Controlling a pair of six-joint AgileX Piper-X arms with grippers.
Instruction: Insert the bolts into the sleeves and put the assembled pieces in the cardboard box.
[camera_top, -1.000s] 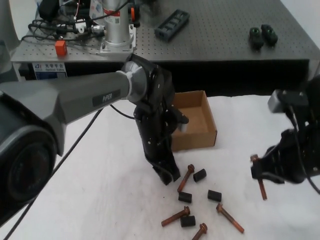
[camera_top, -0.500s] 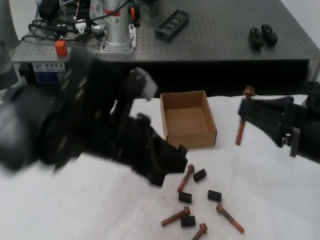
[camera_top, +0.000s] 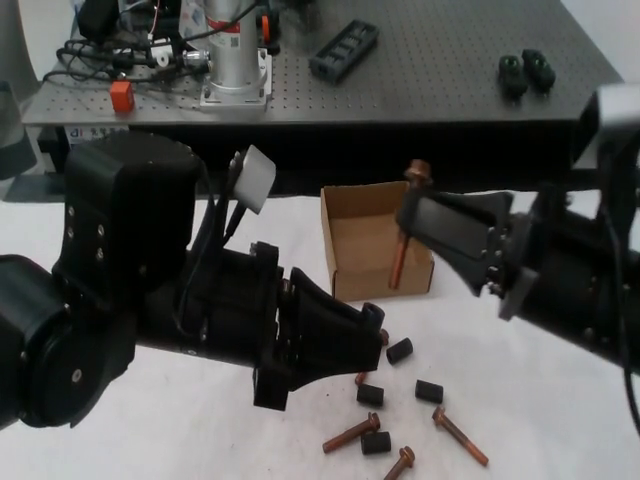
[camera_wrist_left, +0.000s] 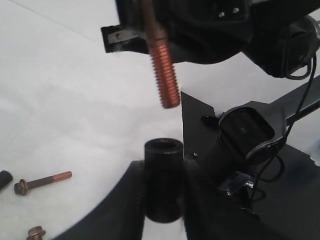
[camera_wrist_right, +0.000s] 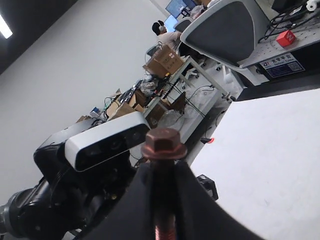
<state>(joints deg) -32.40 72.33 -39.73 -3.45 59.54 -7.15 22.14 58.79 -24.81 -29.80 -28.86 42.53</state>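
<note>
Within the last second both arms have come up off the pile and met in front of the cardboard box (camera_top: 352, 240). A second ago the left arm was pointing straight down at the loose parts on the near side of the box, and the right gripper (camera_top: 412, 218) sat low, well off to the box's right. Half a second ago it had lifted the bolt (camera_top: 401, 255) just beside the box's right wall. Now that bolt hangs head-up against the box's front right corner, pinched firmly near its head.

My left gripper (camera_wrist_left: 164, 202) has swung level and is clamped around a black sleeve (camera_wrist_left: 164, 165), held near the box's front wall with the open bore facing up. From the left wrist camera I see the bolt's threaded tip just above the sleeve's mouth, a little off to one side and not touching it.

I judge that both pickups are done and the first insertion is the step in hand. It needs a small sideways correction before the bolt goes down.

The other bolts (camera_top: 352, 433) and sleeves (camera_top: 429, 391) lie on the table (camera_top: 540, 430) where they were, on the near side of the box. Nothing is in the box yet.
</note>
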